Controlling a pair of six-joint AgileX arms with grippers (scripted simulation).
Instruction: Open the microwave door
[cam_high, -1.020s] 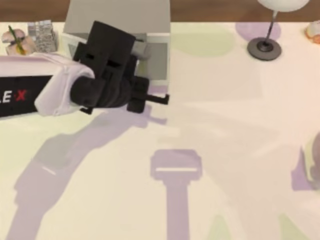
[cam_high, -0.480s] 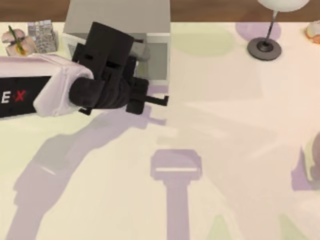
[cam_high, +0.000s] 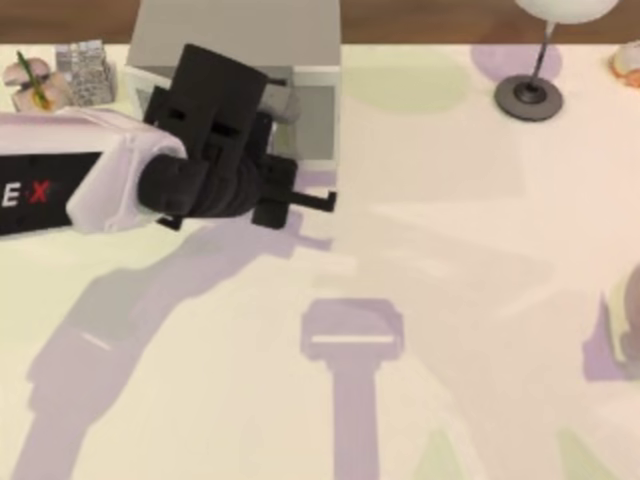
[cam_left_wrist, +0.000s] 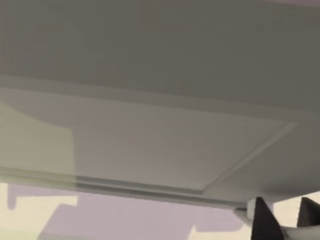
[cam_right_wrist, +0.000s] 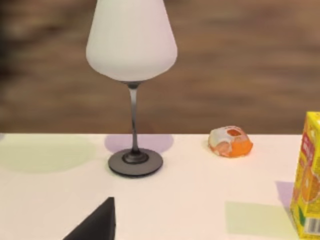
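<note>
The top view looks down at a slant on the table (cam_high: 420, 300), taking in my left arm (cam_high: 90, 185) in front of the microwave (cam_high: 235, 30) at the far left and the lamp (cam_high: 528, 97) at the far right. My left wrist camera sits very close under the microwave door (cam_left_wrist: 150, 150) (the panel fills nearly the whole picture). My right wrist camera looks level across the table towards the far edge, fairly near the lamp (cam_right_wrist: 132, 50), which it shares with the top view.
</note>
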